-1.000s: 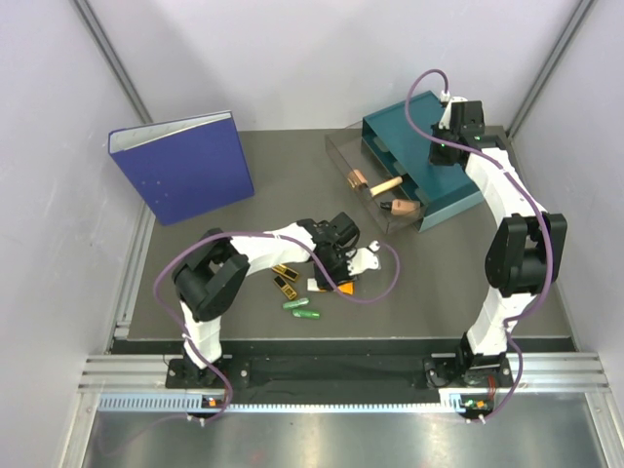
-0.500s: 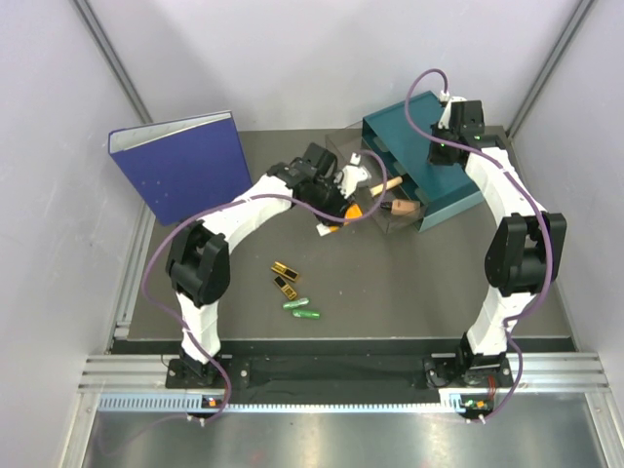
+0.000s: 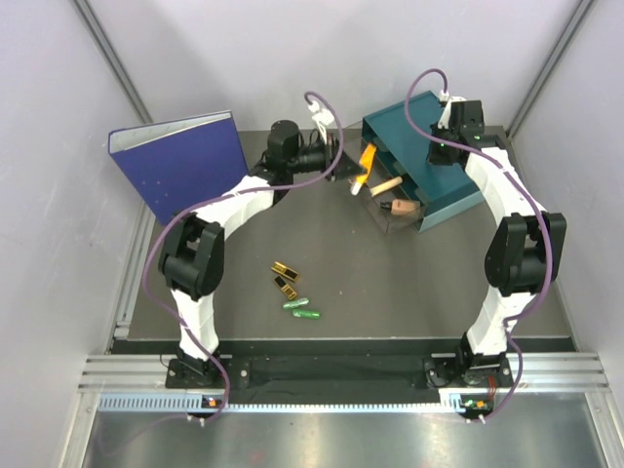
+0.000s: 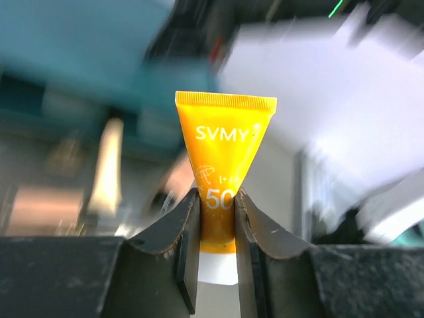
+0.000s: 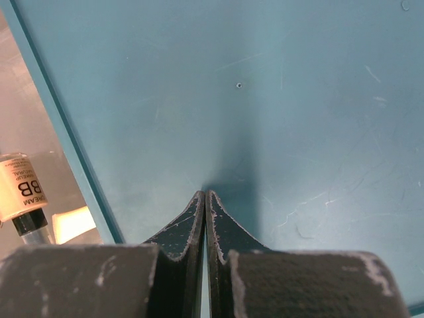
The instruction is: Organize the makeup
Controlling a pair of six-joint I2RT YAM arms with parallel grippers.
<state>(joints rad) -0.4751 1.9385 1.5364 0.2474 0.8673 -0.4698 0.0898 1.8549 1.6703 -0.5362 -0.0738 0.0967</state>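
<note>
Yellow-orange tube (image 4: 225, 136), crimped end up and white cap down, sits clamped between the dark fingers (image 4: 169, 232) of the left gripper (image 4: 217, 215). From above, that gripper hangs at the table's (image 3: 419, 283) 12 o'clock, apparently holding the tube over the far part of the clear tray (image 3: 382, 220) pulled out of the teal drawer box (image 3: 444, 190). 2 beige bottles (image 3: 389, 184) and a pale yellow stick lie in the tray, at 4 o'clock from the tube. The right gripper (image 5: 204, 199), its jaws pressed together on nothing, points at the box's top at 1 o'clock. Toward 6 o'clock, 2 gold-and-black cases (image 3: 284, 270) and 2 green capsules (image 3: 295, 303) lie loose, well apart from the tray. A blue binder (image 3: 185, 171) stands at 10 o'clock. By this showing, 3 of 8 items are stowed, a 4th is ready to drop, and 4 are left.
</note>
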